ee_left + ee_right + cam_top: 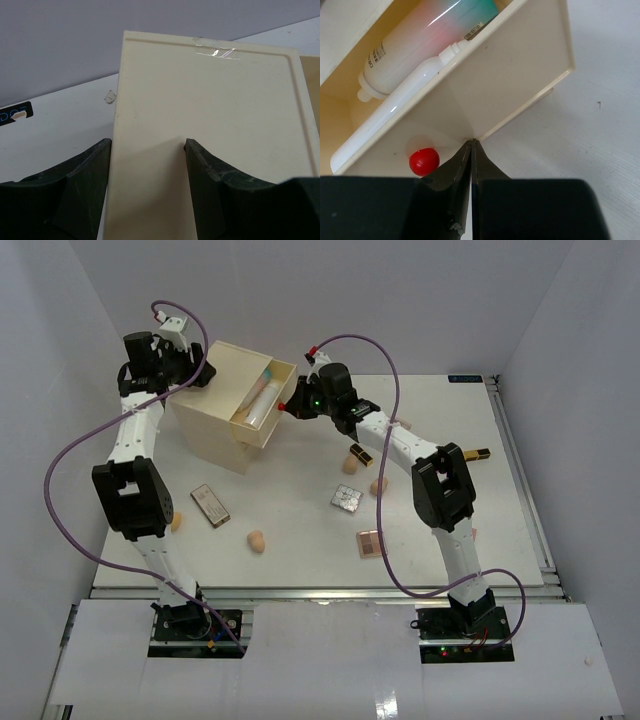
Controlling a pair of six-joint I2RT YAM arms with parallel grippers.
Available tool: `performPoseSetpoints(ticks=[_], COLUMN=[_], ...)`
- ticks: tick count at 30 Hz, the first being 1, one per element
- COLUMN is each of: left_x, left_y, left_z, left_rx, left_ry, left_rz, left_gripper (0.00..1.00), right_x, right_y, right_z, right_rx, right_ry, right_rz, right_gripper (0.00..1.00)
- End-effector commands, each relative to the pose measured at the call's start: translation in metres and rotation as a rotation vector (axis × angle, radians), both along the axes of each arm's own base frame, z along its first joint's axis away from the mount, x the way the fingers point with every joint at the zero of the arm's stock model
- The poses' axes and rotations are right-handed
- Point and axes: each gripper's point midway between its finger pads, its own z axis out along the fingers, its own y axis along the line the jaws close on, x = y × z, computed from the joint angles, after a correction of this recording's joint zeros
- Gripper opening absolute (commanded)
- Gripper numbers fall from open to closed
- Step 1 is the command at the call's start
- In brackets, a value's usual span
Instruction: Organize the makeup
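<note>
The cream drawer chest (pixel 215 415) stands at the back left with one drawer (pixel 265 425) pulled out. In that drawer lie a white teal-capped tube (pixel 420 45) and a white bottle (pixel 395 112). My right gripper (pixel 472 142) is shut, its tips against the drawer front beside the red knob (pixel 424 161). My left gripper (pixel 148 145) is open at the chest's back left corner, straddling the edge of a cream panel (pixel 210 105). Loose on the table lie a brown palette (pixel 210 505), a silver palette (pixel 346 499), a pink palette (pixel 370 542), peach sponges (pixel 256 540) and a black-gold lipstick (pixel 362 454).
Further sponges (pixel 379 485) lie at the left arm (pixel 176 521) and near the right arm. A second dark lipstick (pixel 478 453) sits right of the right arm. White walls close in the table (pixel 500 500) on three sides. Purple cables loop over both arms.
</note>
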Motion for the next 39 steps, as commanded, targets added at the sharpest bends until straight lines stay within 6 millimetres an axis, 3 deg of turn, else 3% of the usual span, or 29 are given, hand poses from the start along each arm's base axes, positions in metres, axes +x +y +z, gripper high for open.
performPoseSetpoints(ticks=[1,8,15,19,28,34,39], left_x=[-0.059,-0.065,-0.071,-0.075,-0.083,-0.082,-0.078], left_y=[-0.122,-0.139,-0.155,-0.162,-0.165,-0.163,-0.165], left_z=[-0.085,-0.095,-0.106,-0.113,-0.122,-0.130,-0.129], left_rx=[-0.098,-0.118,-0.131,-0.134,-0.168,-0.159,-0.183], left_ry=[0.319,0.345,0.376,0.394,0.433,0.446,0.455], left_rz=[-0.355,-0.411,-0.455,-0.473,-0.492,-0.469,-0.468], left_gripper=[0.68,0.68,0.68,0.68,0.68,0.68,0.68], right_x=[-0.056,-0.069,-0.085,-0.105,-0.077,-0.057,-0.041], right_y=[0.081,0.090,0.098,0.097,0.077,0.052,0.034], right_z=[0.091,0.096,0.085,0.082,0.080,0.075,0.066], right_rx=[0.214,0.198,0.204,0.200,0.149,0.147,0.117], right_ry=[-0.214,-0.277,-0.300,-0.365,-0.437,-0.445,-0.424], right_rz=[0.219,0.281,0.382,0.514,0.454,0.449,0.370], right_gripper=[0.08,0.08,0.09,0.14,0.17,0.29,0.29])
